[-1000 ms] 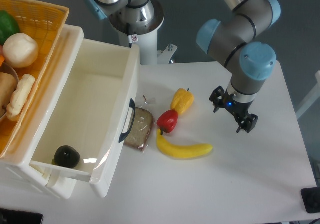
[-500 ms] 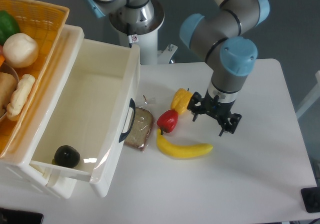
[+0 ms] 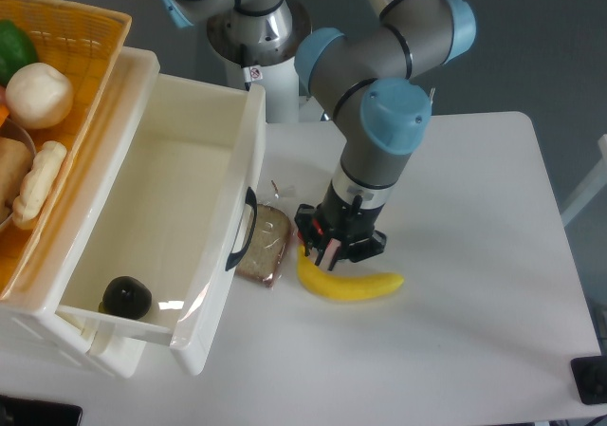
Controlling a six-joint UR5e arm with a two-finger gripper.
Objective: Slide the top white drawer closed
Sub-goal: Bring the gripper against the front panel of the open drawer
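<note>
The top white drawer (image 3: 166,227) fills the left half of the frame, pulled well out of its cabinet, with its front panel facing the middle of the table and the curved black handle (image 3: 243,231) on that face. Inside it, near the lower left corner, lies a small dark round thing (image 3: 126,297). Above and to the left, on the cabinet top, sits a yellow wicker basket (image 3: 81,75) holding food.

Just right of the drawer front a slice of bread (image 3: 265,246) lies on the white table (image 3: 493,284), close to the handle. Next to it is a banana (image 3: 349,285), and the gripper (image 3: 337,239) hangs well above the table, over the peppers by the banana's stem end, hiding whatever is under it. From this angle I cannot tell whether its fingers are apart or together; it appears to carry nothing.

The step in hand looks like the approach: the arm is near the drawer front but not touching it, and the drawer is fully open. The next move calls for bringing the gripper against the flat front, near the handle, and pushing steadily toward the left of the frame along the drawer's run. The bread lies near that path, so the gripper should probably pass above it.
</note>
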